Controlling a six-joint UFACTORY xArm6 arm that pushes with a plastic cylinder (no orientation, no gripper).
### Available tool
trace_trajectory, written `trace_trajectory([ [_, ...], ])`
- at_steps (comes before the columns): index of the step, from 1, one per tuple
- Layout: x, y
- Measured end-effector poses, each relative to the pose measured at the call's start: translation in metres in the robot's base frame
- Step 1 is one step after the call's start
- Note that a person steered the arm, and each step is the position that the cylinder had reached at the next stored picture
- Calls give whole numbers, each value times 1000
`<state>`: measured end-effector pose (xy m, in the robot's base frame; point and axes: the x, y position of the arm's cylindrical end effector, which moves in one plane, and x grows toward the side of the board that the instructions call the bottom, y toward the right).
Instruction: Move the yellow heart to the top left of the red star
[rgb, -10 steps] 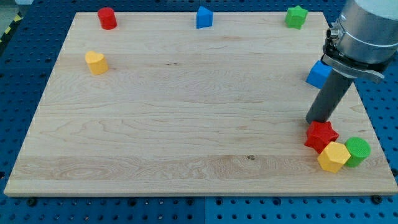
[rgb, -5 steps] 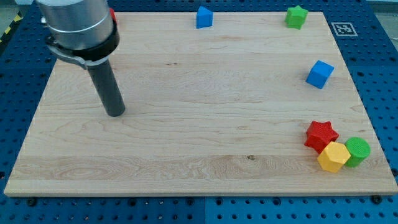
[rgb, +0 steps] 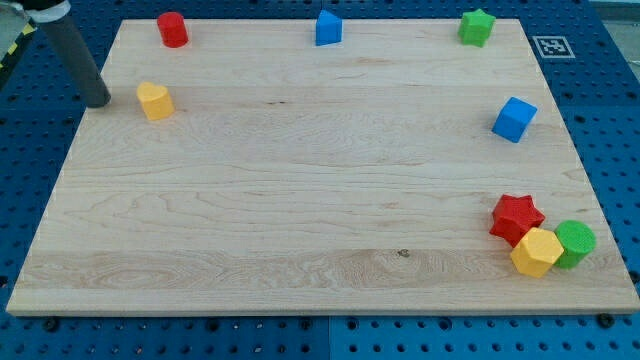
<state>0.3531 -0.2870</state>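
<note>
The yellow heart (rgb: 154, 101) lies near the board's upper left. The red star (rgb: 516, 218) lies at the lower right, touching a yellow hexagon (rgb: 536, 252) below it. My tip (rgb: 98, 101) stands at the board's left edge, just left of the yellow heart with a small gap between them. The rod rises toward the view's top left corner.
A green cylinder (rgb: 575, 243) sits right of the yellow hexagon. A blue cube (rgb: 514, 119) is at the right side. A red cylinder (rgb: 172, 29), a blue block (rgb: 328, 28) and a green star (rgb: 477, 26) line the top edge of the wooden board (rgb: 300, 200).
My tip swept from beside the red star at the lower right, across the board's left middle, to the left edge beside the yellow heart. No block has moved.
</note>
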Motion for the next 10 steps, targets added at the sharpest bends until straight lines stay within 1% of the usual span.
trace_trajectory([
  [1,0,4],
  [2,-3,45],
  [3,-3,61],
  [6,3,64],
  [8,10,91],
  [10,30,113],
])
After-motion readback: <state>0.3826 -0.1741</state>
